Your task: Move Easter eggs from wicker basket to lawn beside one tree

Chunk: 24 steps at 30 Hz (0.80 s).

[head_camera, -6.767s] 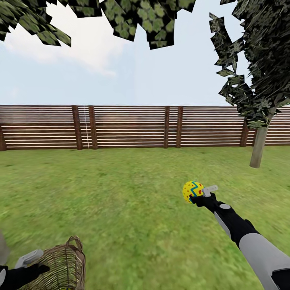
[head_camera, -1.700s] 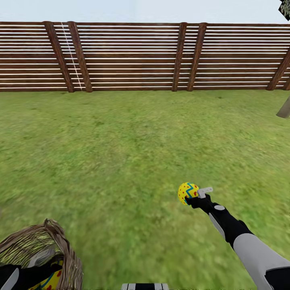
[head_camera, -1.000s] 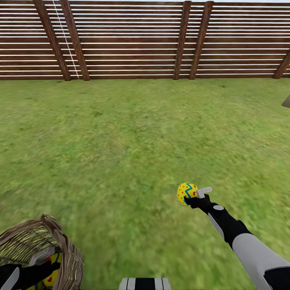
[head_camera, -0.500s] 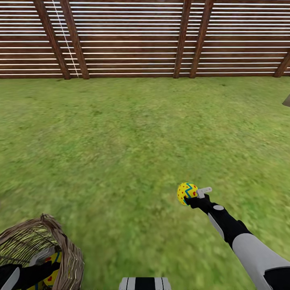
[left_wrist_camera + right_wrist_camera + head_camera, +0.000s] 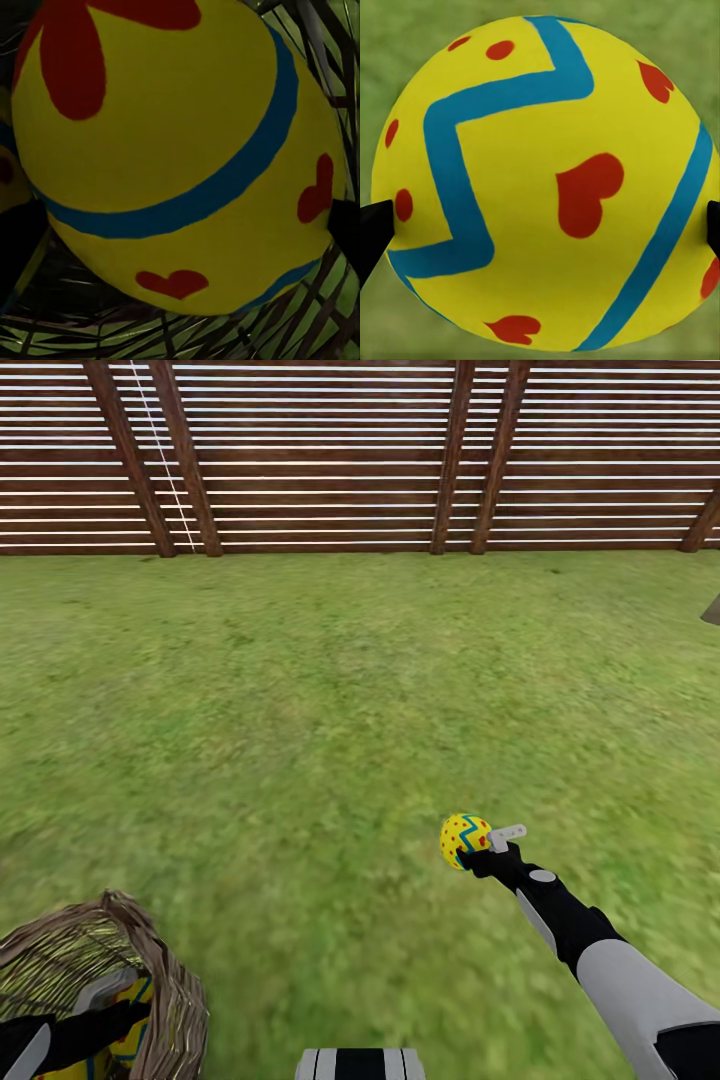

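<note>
At ten o'clock, close in, my left gripper (image 5: 105, 1015) sits inside the basket (image 5: 175, 1000), its fingers either side of an egg (image 5: 176, 150); I cannot tell if they clamp it. At one o'clock my right gripper (image 5: 482, 847) holds a second egg (image 5: 464, 839) above the lawn (image 5: 330, 690). Beyond, the fence (image 5: 330, 460) spans twelve o'clock.

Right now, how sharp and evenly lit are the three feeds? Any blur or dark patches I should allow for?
Head view: fence crisp, the lawn smeared and soft toward the near edge, light flat with no strong shadows. Left wrist view: the egg sits dim inside the wicker basket, weave dark behind it. Right wrist view: the held egg sharp and bright, grass behind it blurred.
</note>
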Available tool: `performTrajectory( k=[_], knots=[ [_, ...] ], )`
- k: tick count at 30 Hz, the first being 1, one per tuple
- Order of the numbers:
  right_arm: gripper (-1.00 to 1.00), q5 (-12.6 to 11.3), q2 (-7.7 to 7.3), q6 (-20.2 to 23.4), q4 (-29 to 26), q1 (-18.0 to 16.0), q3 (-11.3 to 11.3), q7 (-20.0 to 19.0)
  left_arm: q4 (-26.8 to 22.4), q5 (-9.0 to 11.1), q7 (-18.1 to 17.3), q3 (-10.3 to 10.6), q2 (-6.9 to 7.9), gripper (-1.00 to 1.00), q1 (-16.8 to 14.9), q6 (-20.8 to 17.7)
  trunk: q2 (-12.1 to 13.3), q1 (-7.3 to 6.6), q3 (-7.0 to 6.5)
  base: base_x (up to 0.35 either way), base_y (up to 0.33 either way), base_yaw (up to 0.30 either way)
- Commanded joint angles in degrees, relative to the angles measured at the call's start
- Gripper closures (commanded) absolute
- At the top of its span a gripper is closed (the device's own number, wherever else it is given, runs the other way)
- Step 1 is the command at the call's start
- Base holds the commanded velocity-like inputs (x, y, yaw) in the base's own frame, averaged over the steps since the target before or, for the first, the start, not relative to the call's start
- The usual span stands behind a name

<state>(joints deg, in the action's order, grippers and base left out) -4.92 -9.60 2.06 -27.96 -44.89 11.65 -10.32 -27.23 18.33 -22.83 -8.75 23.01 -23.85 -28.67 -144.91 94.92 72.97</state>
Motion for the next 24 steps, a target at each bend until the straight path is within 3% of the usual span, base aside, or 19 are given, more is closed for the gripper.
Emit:
performTrajectory(
  k=[1,5,24],
  knots=[
    [1.00,-0.5,-0.04,0.3,-0.1,0.0,0.3,-0.1,0.0,-0.1,-0.1,-0.2,-0.10,1.00,0.0,-0.4,0.0,0.00,0.05,0.000,0.000,0.000],
    [1.00,-0.5,-0.07,0.3,-0.1,0.0,1.8,-0.1,0.0,-0.1,-0.1,-0.2,-0.15,1.00,0.0,-0.3,0.0,0.00,0.05,0.000,0.000,0.000],
    [1.00,-0.6,-0.13,0.4,-0.2,0.0,1.8,-0.3,0.3,-0.1,-0.1,-0.1,-0.29,1.00,0.0,-0.2,0.0,0.00,0.05,0.000,0.000,0.000]
  ],
)
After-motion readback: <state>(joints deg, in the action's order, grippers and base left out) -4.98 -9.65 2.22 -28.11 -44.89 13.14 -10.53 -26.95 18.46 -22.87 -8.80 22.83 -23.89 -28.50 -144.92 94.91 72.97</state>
